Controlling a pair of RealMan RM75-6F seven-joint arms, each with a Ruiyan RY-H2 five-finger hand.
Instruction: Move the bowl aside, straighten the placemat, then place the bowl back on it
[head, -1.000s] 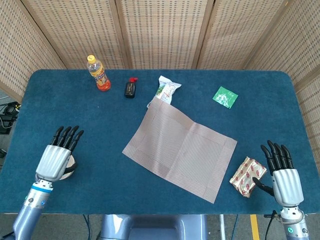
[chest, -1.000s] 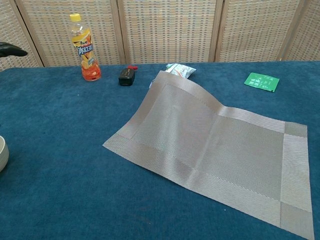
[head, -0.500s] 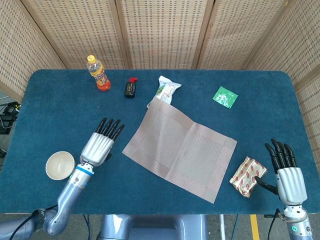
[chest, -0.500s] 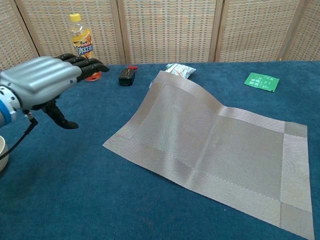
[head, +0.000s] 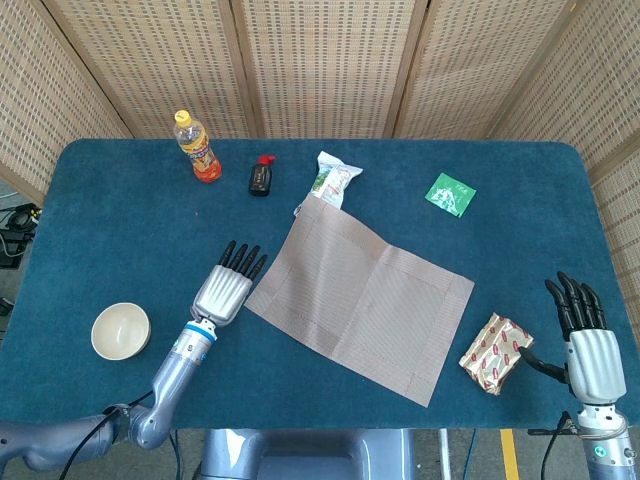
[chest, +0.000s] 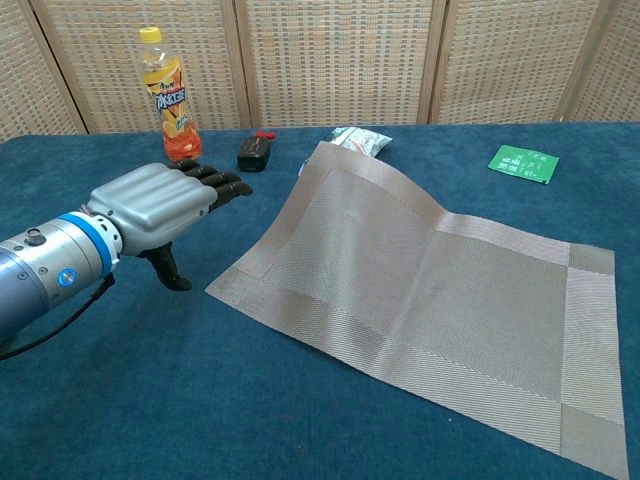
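On the blue table, the bowl sits well left of the crooked placemat; straightening remains. The left hand, flat and empty, is beside the placemat; the right hand is also empty.

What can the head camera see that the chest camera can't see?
Only the head view shows the bowl, the right hand and the red-and-white snack packet beside it. Both views show the placemat's far corner lifted, resting against the green-and-white snack bag. Both show the left hand, open beside the placemat's left corner, plus the orange drink bottle, the small black object and the green packet.
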